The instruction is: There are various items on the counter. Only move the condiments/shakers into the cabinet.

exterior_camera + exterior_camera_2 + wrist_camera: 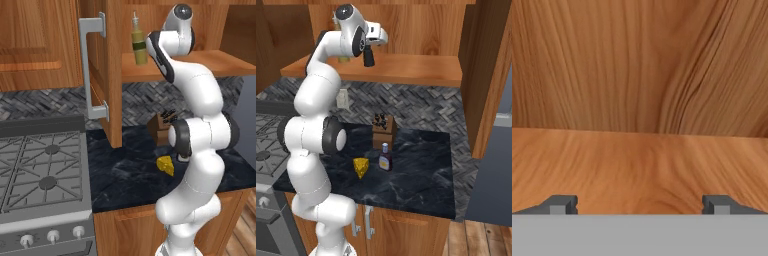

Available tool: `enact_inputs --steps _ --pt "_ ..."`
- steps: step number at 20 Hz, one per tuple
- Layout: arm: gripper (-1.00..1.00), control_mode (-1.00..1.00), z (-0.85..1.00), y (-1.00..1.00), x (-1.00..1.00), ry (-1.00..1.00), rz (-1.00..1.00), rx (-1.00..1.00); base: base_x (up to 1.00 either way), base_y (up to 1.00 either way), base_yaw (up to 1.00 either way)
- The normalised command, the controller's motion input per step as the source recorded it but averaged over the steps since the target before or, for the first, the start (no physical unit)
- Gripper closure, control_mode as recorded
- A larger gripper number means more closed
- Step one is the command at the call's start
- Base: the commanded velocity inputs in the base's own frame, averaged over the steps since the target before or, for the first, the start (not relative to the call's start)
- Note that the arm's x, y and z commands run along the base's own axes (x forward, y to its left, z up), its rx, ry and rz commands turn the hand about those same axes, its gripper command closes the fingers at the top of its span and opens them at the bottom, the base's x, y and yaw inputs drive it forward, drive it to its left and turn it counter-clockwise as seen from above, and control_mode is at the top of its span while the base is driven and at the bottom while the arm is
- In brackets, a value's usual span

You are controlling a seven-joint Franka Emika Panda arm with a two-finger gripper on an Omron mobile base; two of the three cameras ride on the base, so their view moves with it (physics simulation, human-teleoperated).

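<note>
Kitchen scene: dark marbled tabletop [421, 165] over wood base cabinets, grey gas stove [40, 175] at its left end, herringbone backsplash behind.

Tall yellow-olive bottle [139, 42] stands upright on the wall cabinet shelf [421, 70], long axis vertical, nozzle up, near the shelf's left end just inside the open door [107, 70]. Door's long grey handle [89, 67] runs vertical.

Small dark-purple bottle [385, 158] with pale blue-grey cap is upright on the tabletop, cap up, just in front of the knife block [382, 130]. Cheese wedge [361, 167] sits just left of it, apart. Knife block handles point up and slightly back. Black shaker: can't locate it.

Arm is raised high, elbow folded, wrist at shelf height with the hand reaching roughly level into the cabinet. Pincer [370, 58] hangs over the shelf, right of the olive bottle and apart from it. Hand view: pincer [640, 205] fingertips [562, 204] spread wide, nothing between them, bare shelf board and cabinet back panel [640, 65] ahead.
</note>
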Motion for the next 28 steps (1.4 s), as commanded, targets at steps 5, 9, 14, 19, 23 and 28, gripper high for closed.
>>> enact_inputs --steps 5,9,14,19,23,28 --pt "-1.0 -1.0 0.0 0.0 -0.12 -0.01 0.0 0.0 0.0 0.0 0.0" --pt "-1.0 -1.0 0.0 0.0 -0.22 -0.09 0.0 0.0 0.0 0.0 0.0" --pt "-1.0 -1.0 0.0 0.0 -0.09 0.0 0.0 0.0 0.0 0.0 0.0" --pt "-1.0 -1.0 0.0 0.0 -0.87 -0.14 -0.01 0.0 0.0 0.0 0.0" --pt "-1.0 -1.0 0.2 -0.23 -1.0 -0.32 -0.05 0.03 0.0 0.0 0.0" --pt "-1.0 -1.0 -0.11 -0.43 -1.0 -0.26 -0.06 0.07 0.0 0.0 0.0"
